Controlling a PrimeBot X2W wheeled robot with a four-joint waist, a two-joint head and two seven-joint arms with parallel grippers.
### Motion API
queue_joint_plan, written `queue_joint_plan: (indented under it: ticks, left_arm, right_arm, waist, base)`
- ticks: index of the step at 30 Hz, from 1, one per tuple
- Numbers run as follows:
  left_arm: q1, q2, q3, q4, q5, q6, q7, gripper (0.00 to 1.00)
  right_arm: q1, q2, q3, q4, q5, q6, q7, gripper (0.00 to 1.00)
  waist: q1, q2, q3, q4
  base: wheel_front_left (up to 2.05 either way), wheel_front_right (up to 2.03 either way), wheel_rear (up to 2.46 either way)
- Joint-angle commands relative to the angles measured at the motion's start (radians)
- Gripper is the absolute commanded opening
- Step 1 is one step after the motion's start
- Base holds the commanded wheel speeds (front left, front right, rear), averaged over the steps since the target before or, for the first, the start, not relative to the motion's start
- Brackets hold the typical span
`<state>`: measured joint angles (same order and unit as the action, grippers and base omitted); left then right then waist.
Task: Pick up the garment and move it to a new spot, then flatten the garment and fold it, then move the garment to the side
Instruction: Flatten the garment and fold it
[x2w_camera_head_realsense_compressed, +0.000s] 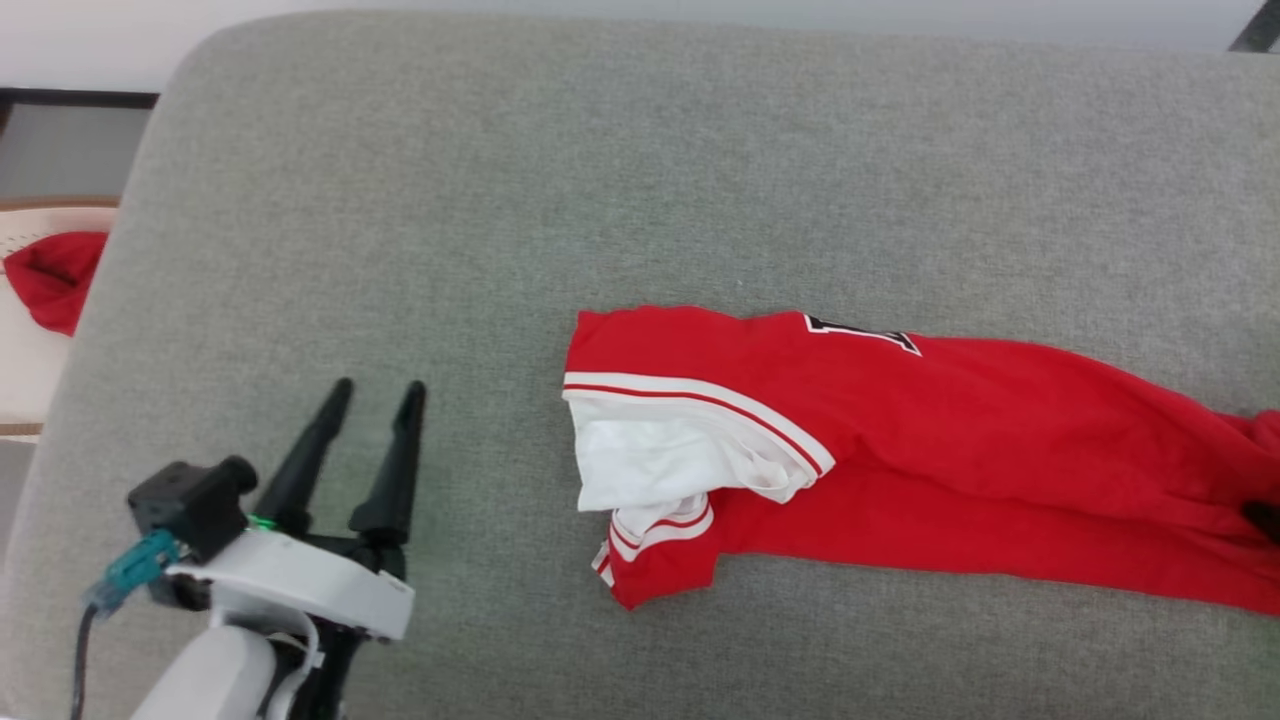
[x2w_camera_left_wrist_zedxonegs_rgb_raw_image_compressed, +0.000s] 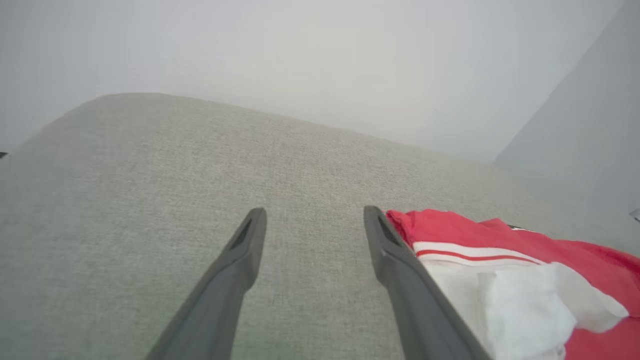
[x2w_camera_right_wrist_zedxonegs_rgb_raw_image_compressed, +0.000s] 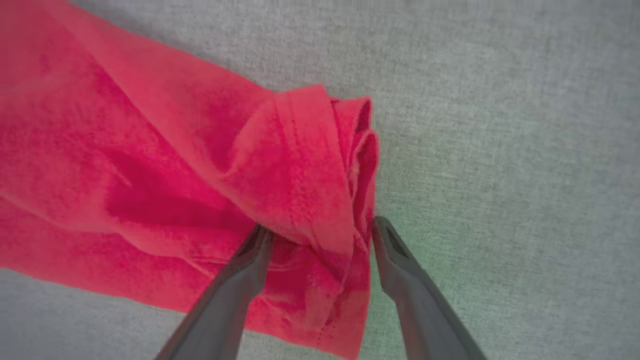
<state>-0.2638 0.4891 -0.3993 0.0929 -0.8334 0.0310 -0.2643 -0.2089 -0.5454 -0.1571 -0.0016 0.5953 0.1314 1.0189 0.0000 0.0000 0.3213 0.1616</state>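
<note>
Lying in a long rumpled band across the grey cushion (x2w_camera_head_realsense_compressed: 500, 200), the garment (x2w_camera_head_realsense_compressed: 950, 450) is neither flat nor folded. Its white sleeve (x2w_camera_head_realsense_compressed: 650, 460) is turned over on itself and the number (x2w_camera_head_realsense_compressed: 860, 335) is mostly tucked under. The left gripper (x2w_camera_head_realsense_compressed: 378, 390) hovers over bare cushion near the sleeve end, fingers spread and empty. The right gripper (x2w_camera_right_wrist_zedxonegs_rgb_raw_image_compressed: 320, 232) stands with fingers wide apart astride the bunched red hem (x2w_camera_right_wrist_zedxonegs_rgb_raw_image_compressed: 310, 165) (nothing pinched, as far as I can tell). Closing there would probably catch several layers at once, so a pull would drag the twist along rather than spread it. Uneven tugs could slide the shirt toward the cushion's edge.
</note>
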Motion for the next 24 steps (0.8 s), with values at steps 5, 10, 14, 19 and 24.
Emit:
queue_joint_plan:
  ticks: [5,10,14,19,24]
  left_arm:
    - [0.045,-0.065,0.141,0.02,0.174,-0.024,0.001,1.0]
    - [0.063,-0.11,0.219,0.032,0.274,-0.056,0.001,1.0]
    - [0.075,-0.145,0.262,0.039,0.295,-0.078,0.001,1.0]
    - [0.086,-0.177,0.308,0.061,0.343,-0.113,0.001,1.0]
    - [0.089,-0.197,0.335,0.083,0.365,-0.138,0.001,1.0]
  right_arm:
    - [-0.052,0.019,0.057,0.074,-0.019,-0.002,0.014,1.0]
    - [-0.074,0.038,0.086,0.13,-0.024,-0.002,-0.003,1.0]
    - [-0.077,0.052,0.104,0.168,-0.02,-0.002,-0.013,1.0]
    - [-0.09,0.072,0.148,0.217,-0.006,-0.002,-0.043,0.0]
    - [-0.105,0.069,0.169,0.254,0.002,-0.002,-0.079,0.0]
  waist:
    - [0.0,0.0,-0.021,0.001]
    - [0.0,0.0,-0.032,-0.012]
    - [0.0,0.0,-0.033,-0.025]
    - [0.0,0.0,-0.037,-0.042]
    - [0.0,0.0,-0.039,-0.05]
  base:
    - [0.0,0.0,0.0]
    - [0.0,0.0,0.0]
    - [0.0,0.0,0.0]
    - [0.0,0.0,0.0]
    - [0.0,0.0,0.0]
